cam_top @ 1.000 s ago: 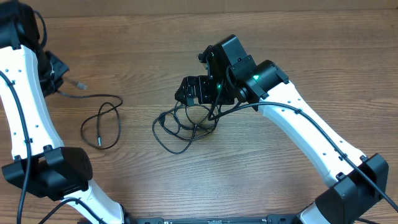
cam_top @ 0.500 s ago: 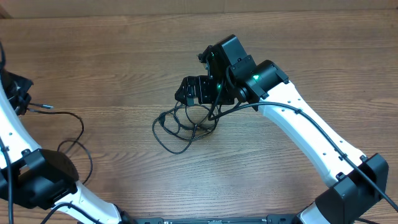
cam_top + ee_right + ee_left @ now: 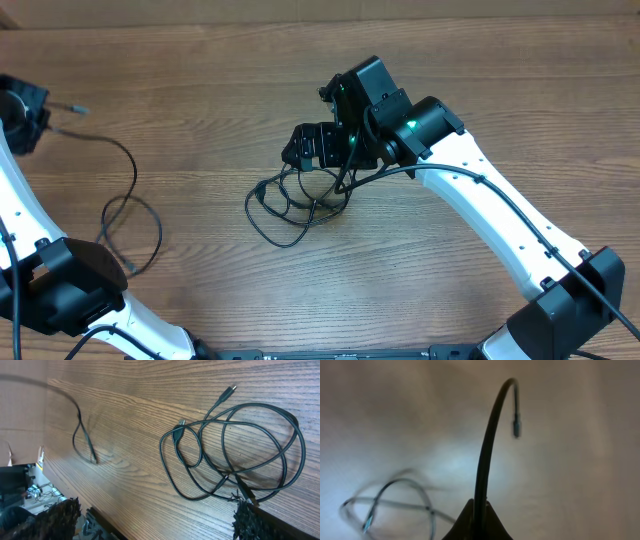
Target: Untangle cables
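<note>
Left end effector [image 3: 476,524] clamps one limp thin black cord [image 3: 487,445]; right end effector [image 3: 318,148] gapes over soft black tangle [image 3: 300,200]; probably best gripped near plugs.

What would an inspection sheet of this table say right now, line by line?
Surface: wooden table, plain wood grain.
Job's things: tangled bundle of thin black cords lies mid-table. One loose cord lies apart on the robot's left, trailing into an open loop.
Clutter: nothing seen.
Grippers: left gripper is shut on the loose cord near its plug end. Right gripper is open, high over the tangled bundle.
Cables: thick black wire runs along the right arm.
Surroundings: brown board past the table edge; the rest is too blurred to tell.
</note>
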Controlling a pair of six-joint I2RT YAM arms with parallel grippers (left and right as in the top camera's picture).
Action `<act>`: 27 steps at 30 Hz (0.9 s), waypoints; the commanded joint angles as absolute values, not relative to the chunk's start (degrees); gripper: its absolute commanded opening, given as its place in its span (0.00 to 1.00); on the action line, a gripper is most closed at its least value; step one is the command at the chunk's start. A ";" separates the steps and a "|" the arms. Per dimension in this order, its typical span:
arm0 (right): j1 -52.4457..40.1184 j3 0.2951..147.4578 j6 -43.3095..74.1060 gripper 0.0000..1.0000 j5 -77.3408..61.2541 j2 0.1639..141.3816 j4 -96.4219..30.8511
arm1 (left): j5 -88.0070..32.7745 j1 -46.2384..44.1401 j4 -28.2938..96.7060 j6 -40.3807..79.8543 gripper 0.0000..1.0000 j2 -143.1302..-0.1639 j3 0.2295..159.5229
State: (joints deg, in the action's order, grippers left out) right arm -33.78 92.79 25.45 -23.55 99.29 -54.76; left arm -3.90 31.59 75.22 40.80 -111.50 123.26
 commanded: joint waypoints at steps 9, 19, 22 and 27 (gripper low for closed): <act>-33.69 94.45 23.05 1.00 -23.11 99.79 -54.74 | -22.20 30.76 52.77 42.44 0.04 -110.89 123.48; -33.69 94.48 23.09 1.00 -23.16 99.81 -53.91 | 0.73 26.33 66.92 40.84 0.04 -112.42 123.28; -33.69 94.45 23.09 1.00 -23.16 99.81 -53.67 | 0.40 24.67 70.41 40.03 0.04 -113.84 123.02; -33.69 94.45 23.09 1.00 -23.16 99.81 -53.74 | 0.67 22.87 76.20 40.32 0.04 -117.08 122.98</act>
